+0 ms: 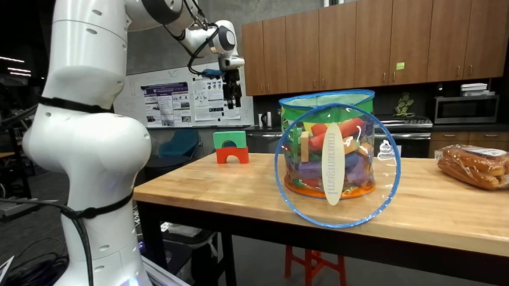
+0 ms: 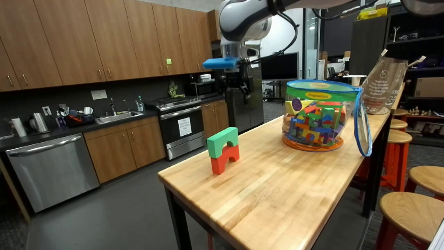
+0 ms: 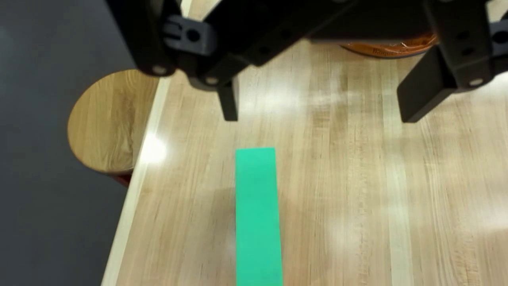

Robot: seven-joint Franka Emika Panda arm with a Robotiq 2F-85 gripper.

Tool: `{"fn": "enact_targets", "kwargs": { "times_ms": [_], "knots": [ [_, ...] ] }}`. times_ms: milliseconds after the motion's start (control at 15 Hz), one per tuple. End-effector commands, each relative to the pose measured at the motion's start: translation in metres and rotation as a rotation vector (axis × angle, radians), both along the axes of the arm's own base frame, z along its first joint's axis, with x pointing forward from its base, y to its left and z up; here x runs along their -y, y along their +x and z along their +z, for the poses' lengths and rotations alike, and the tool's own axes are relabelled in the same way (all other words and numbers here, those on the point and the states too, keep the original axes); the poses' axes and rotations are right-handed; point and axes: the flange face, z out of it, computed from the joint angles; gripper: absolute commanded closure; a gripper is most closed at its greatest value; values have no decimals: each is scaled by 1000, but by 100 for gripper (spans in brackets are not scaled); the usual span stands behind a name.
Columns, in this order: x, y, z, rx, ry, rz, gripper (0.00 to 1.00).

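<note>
green arch block (image 1: 229, 136), smooth and flat-topped, sits on a red arch (image 1: 232, 151), below the wide-spread, empty hand (image 3: 318, 114).

"Imaginarium" label (image 2: 318, 95) on block bag (image 2: 338, 97)

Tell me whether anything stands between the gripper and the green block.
Nothing visible does. The open gripper hangs higher than the green block, whose top shows uncovered in the wrist view. The red block supports it from below, and the see-through bag of blocks stands apart from both.
</note>
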Motion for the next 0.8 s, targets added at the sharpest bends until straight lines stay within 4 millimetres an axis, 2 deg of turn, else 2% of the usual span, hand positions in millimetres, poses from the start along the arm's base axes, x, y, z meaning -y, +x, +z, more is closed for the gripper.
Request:
{"fn": "enact_targets", "kwargs": {
  "times_ms": [0,733],
  "knots": [
    [-9,2,-14,-7,19,4,0],
    [-21,32,-70,-16,38,55,0]
  ]
}}
